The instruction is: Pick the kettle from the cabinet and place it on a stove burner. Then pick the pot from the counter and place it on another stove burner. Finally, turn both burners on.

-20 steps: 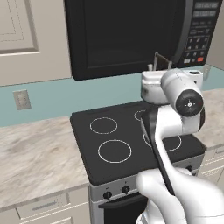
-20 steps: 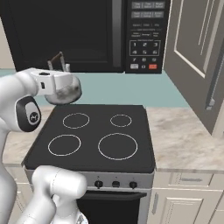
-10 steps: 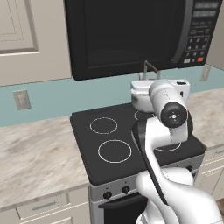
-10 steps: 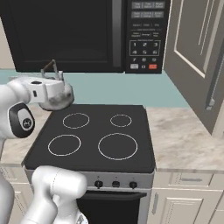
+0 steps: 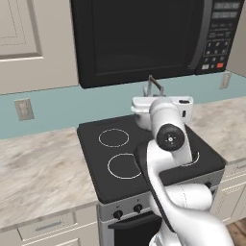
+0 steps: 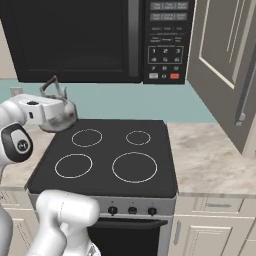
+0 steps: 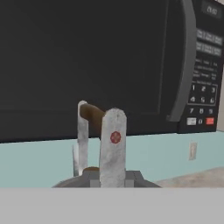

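While the gripper (image 7: 105, 173) is clamped tight on the kettle's handle (image 7: 94, 114), the kettle (image 6: 59, 114) hangs in the air over the back edge of the stove (image 6: 107, 180), at about 10 o'clock from the nearest small burner (image 6: 86, 137) in the right base view. From the left base camera the kettle (image 5: 142, 114) peeks out at 11 o'clock of the arm's round joint (image 5: 169, 137). Behind it hangs a black microwave (image 6: 90, 35), above the stove.
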